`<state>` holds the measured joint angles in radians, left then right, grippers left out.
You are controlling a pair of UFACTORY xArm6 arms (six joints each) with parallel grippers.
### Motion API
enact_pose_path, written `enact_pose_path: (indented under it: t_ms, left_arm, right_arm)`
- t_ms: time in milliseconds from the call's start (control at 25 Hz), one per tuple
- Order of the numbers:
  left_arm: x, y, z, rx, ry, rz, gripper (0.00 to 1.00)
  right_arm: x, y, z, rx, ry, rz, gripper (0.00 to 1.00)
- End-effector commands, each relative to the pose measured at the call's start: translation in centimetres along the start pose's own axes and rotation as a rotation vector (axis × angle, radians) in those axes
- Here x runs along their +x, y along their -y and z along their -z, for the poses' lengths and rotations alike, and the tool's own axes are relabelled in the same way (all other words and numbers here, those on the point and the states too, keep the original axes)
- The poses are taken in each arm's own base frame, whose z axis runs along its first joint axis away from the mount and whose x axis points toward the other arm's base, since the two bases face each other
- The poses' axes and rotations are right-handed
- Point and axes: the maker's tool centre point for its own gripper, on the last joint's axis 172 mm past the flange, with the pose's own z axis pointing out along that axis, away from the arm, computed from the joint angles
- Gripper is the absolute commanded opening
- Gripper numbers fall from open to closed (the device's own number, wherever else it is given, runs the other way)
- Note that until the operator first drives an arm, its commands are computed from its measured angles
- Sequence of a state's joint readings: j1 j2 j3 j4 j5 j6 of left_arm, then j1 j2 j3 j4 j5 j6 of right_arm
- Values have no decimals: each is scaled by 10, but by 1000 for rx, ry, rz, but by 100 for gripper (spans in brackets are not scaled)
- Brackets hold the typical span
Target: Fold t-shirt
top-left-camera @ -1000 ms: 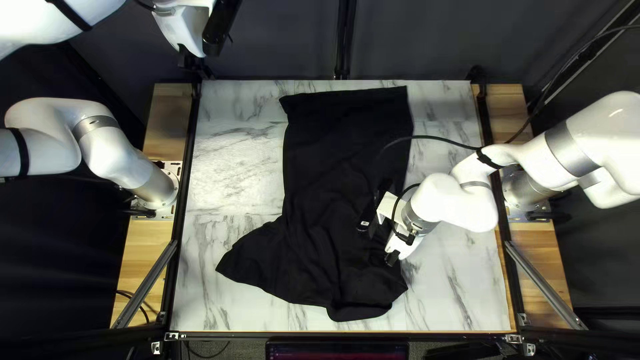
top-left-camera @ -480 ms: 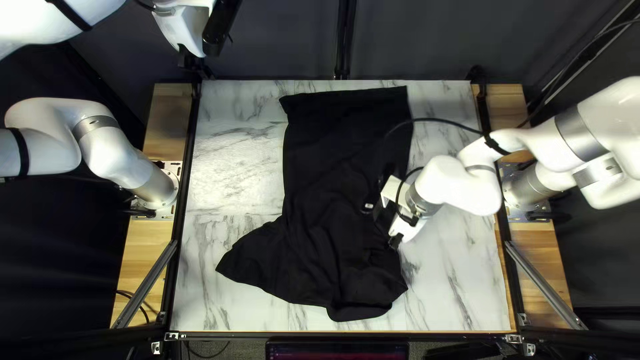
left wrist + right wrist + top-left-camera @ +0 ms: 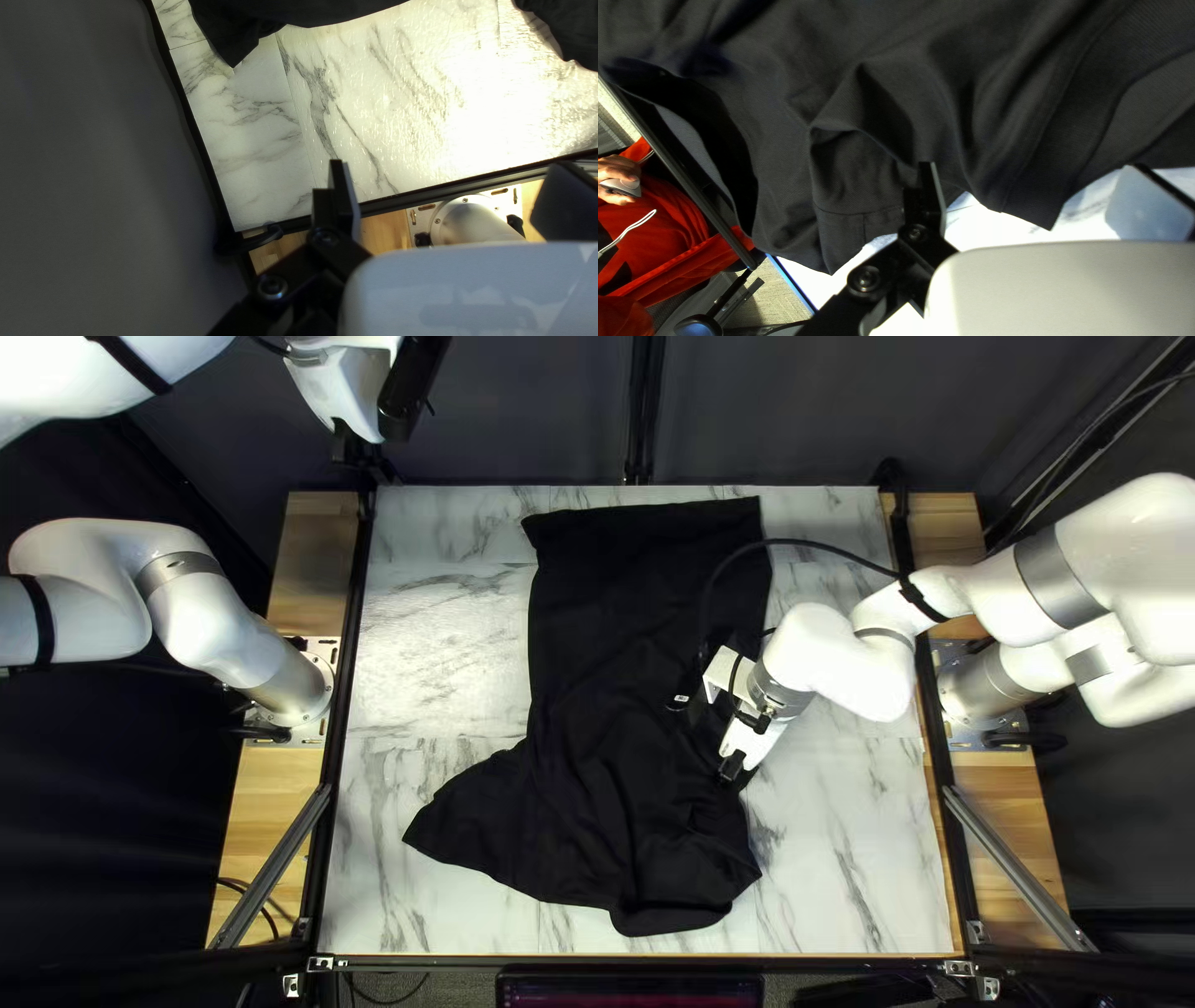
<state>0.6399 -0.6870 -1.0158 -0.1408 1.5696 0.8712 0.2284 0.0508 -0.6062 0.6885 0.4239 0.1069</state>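
T-shirt (image 3: pixel 635 610) on the table (image 3: pixel 430 647), rumpled at the near end; we see no neat fold, so probably all folding's left. Our left claw (image 3: pixel 448 164) and right claw (image 3: pixel 1033 166) are both released, gripping nothing.

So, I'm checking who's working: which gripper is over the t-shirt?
The right gripper: its open fingers are over an edge of the black t-shirt, while the left gripper hangs by the far left corner of the table, away from it.
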Motion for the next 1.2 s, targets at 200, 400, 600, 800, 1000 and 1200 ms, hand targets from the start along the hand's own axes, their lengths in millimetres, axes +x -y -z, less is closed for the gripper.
enact_pose_path:
  t_ms: [200,400,600,800,1000,1200]
  left_arm:
    - [0,0,0,0,0,0,100]
    - [0,0,0,0,0,0,100]
    - [0,0,0,0,0,0,100]
    - [0,0,0,0,0,0,100]
    - [0,0,0,0,0,0,100]
    - [0,0,0,0,0,0,100]
  right_arm:
    - [24,-19,1,-2,-20,16,99]
    - [37,-28,3,-1,-38,25,99]
    - [53,-30,6,11,-52,37,98]
    - [67,-26,15,20,-67,51,98]
    - [78,-19,25,28,-82,64,99]
    - [91,-25,34,18,-85,75,100]
